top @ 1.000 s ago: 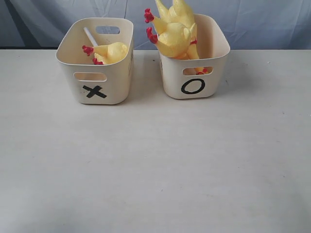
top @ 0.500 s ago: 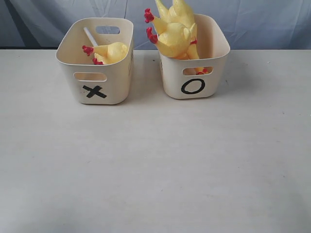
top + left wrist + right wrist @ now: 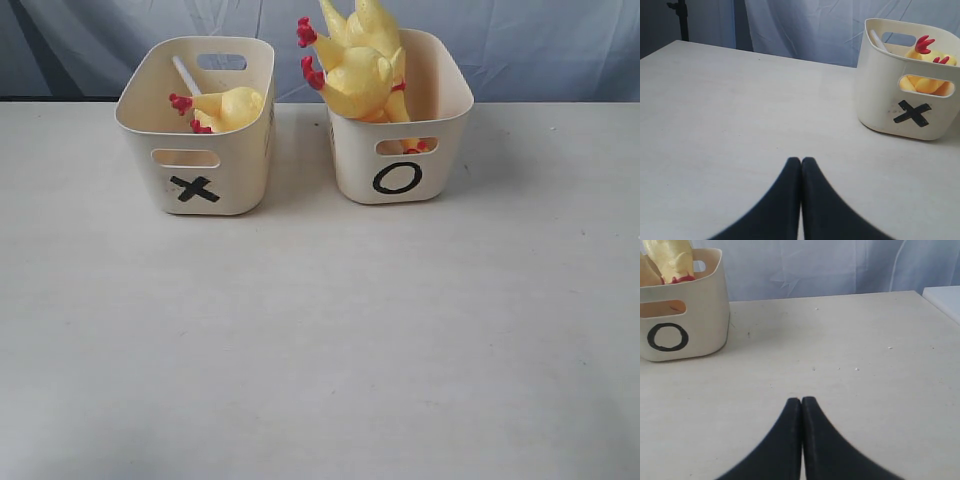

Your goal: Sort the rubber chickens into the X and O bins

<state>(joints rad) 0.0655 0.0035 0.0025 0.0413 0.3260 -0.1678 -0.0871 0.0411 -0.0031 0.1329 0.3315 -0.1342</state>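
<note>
The cream X bin (image 3: 200,175) stands at the back left and holds a yellow chicken piece (image 3: 228,107) with red feet; a pale rod leans inside it. The O bin (image 3: 400,170) at the back right holds two yellow chickens (image 3: 360,75) poking above its rim, red feet up. The left wrist view shows the X bin (image 3: 912,110) with the chicken piece (image 3: 930,55) inside, and my left gripper (image 3: 801,160) shut and empty over the table. The right wrist view shows the O bin (image 3: 685,335) with a chicken (image 3: 672,260), and my right gripper (image 3: 801,400) shut and empty. Neither gripper appears in the exterior view.
Both bins sit near the back edge of the white table (image 3: 320,340), with a blue-grey curtain (image 3: 520,40) behind. A dark stand (image 3: 682,20) is past the table's far corner in the left wrist view. A white surface (image 3: 945,297) adjoins the table in the right wrist view.
</note>
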